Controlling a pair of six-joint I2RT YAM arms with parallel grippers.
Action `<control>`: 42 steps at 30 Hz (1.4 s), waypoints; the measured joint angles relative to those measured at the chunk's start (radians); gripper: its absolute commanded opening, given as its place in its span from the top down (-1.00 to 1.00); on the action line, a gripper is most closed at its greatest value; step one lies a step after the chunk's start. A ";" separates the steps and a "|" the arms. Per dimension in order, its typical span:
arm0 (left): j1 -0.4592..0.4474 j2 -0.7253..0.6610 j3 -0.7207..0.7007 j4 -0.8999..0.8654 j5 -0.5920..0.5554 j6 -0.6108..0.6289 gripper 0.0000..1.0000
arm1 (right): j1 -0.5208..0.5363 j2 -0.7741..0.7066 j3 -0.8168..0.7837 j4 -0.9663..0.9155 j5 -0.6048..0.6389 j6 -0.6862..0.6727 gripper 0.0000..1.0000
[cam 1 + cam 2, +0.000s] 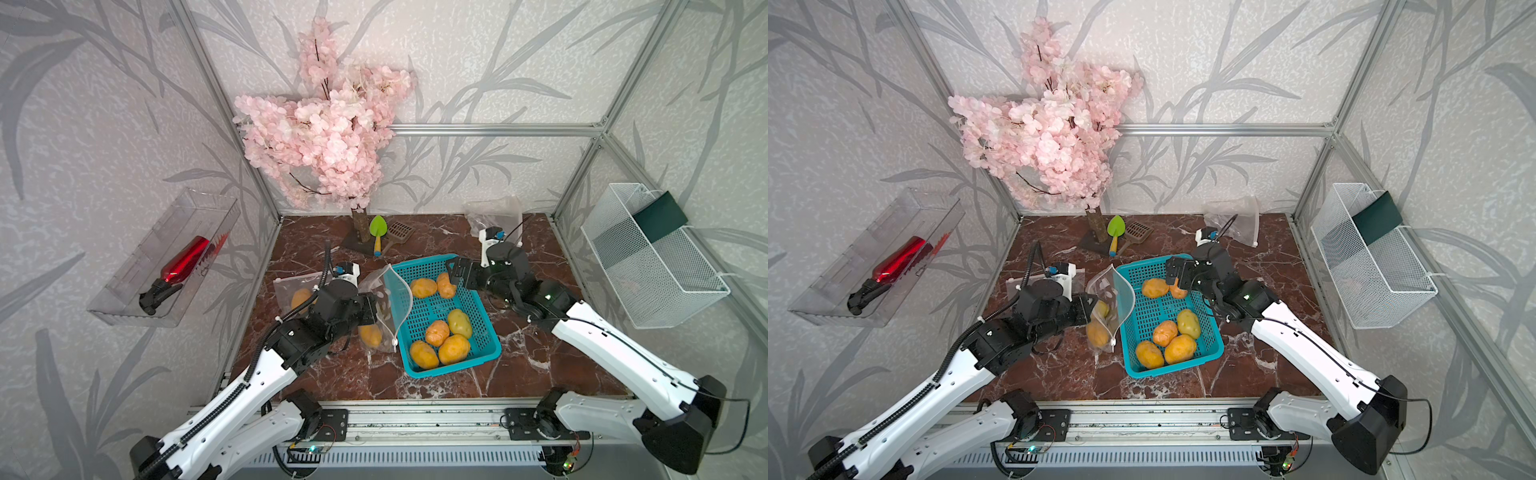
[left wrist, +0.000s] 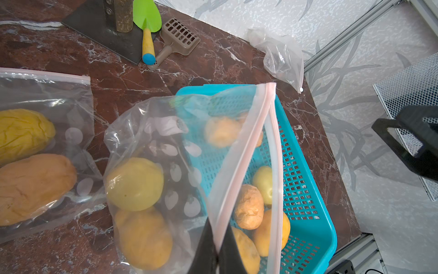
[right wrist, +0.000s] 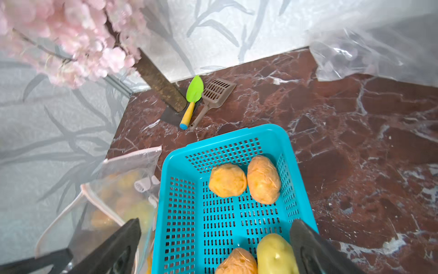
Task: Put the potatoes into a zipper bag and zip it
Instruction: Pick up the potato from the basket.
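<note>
Six lumpy yellow-orange potatoes (image 1: 454, 349), one paler green, lie in the teal perforated plastic basket (image 1: 457, 365) at centre frame in both top views. Two more sit in the clear zipper bag (image 2: 154, 142) just left of it. The left gripper (image 2: 216, 246) is clenched on that bag's pink zipper rim. The right gripper (image 3: 214, 225) hangs released, jaws wide, above the basket's far end.

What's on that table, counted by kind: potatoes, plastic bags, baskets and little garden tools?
Potatoes: 10
Zipper bags: 3
Blue basket: 1
Garden tools: 2
Total: 16
</note>
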 measured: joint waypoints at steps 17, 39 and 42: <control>0.000 0.000 0.000 0.000 0.000 0.000 1.00 | -0.035 0.457 0.259 -0.173 -0.231 -0.255 -0.98; 0.000 0.000 0.000 0.000 0.000 0.000 1.00 | 0.061 0.999 0.747 -0.564 -0.082 -0.385 -0.92; 0.000 0.000 0.000 0.000 0.000 0.000 1.00 | 0.061 1.025 0.779 -0.591 -0.079 -0.391 -0.99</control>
